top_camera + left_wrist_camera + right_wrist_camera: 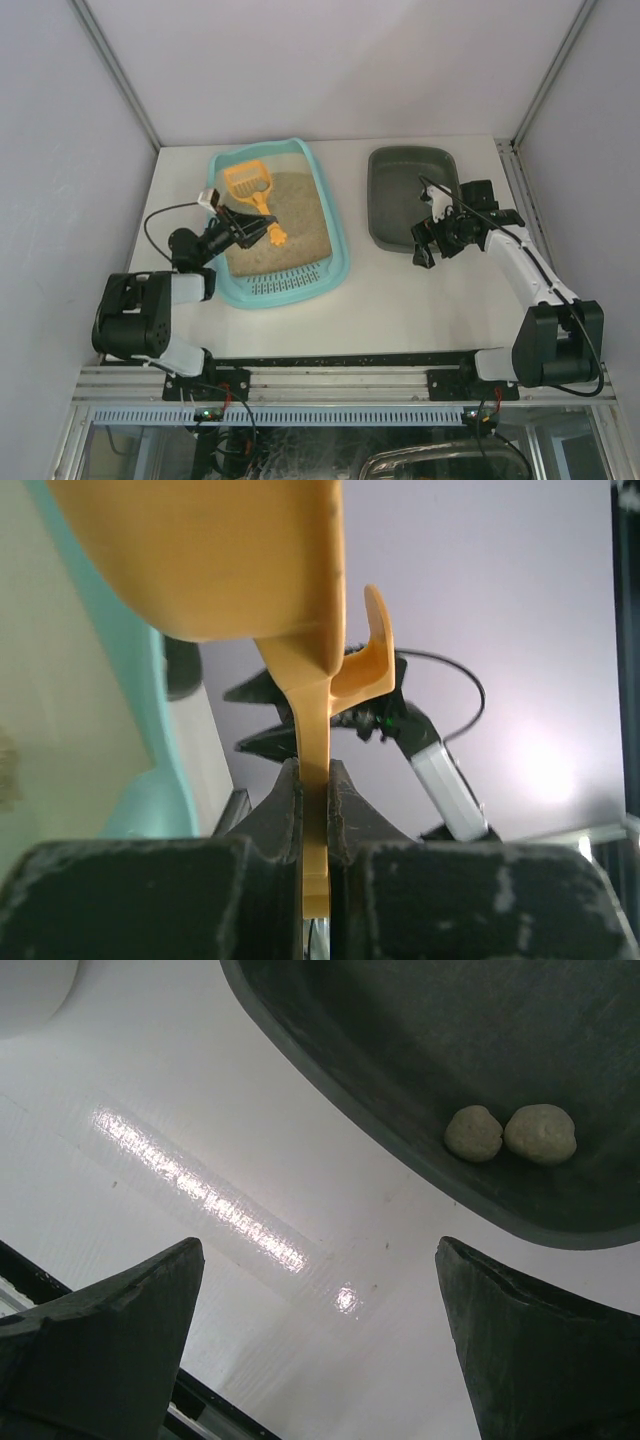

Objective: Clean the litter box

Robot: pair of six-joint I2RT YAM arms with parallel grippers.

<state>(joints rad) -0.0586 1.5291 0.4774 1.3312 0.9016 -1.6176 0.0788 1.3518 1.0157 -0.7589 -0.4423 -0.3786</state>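
From above, the litter box [338, 250] sits on the left half of the desk [400, 300], sandy litter [300, 215] spread over its floor. The left fingers [248, 226] are closed on the handle of the orange scoop [248, 182], whose head lies over the far end of the box. The grey tray [395, 225] stands well apart to the right, with the right fingers [425, 250] just beside its near edge. Any carry to that tray must cross bare desk, so a tilted scoop would likely drop litter there. The right arm also stands close to that path, which risks a knock.

From the left wrist, the left fingers [285, 805] pinch only the thin flat handle of the scoop [230, 560]. A load in the head could make it pivot or slip in so narrow a grip. The box wall [140, 680] is close by, and the head might catch it on lifting. Whether the scoop carries anything cannot be told.

From the right wrist, the right fingers [130, 1330] gape wide and empty above the desk [200, 1100]. Two pale clumps [472, 1132] lie touching in the grey tray [330, 1070]. A bump to the tray could roll them.
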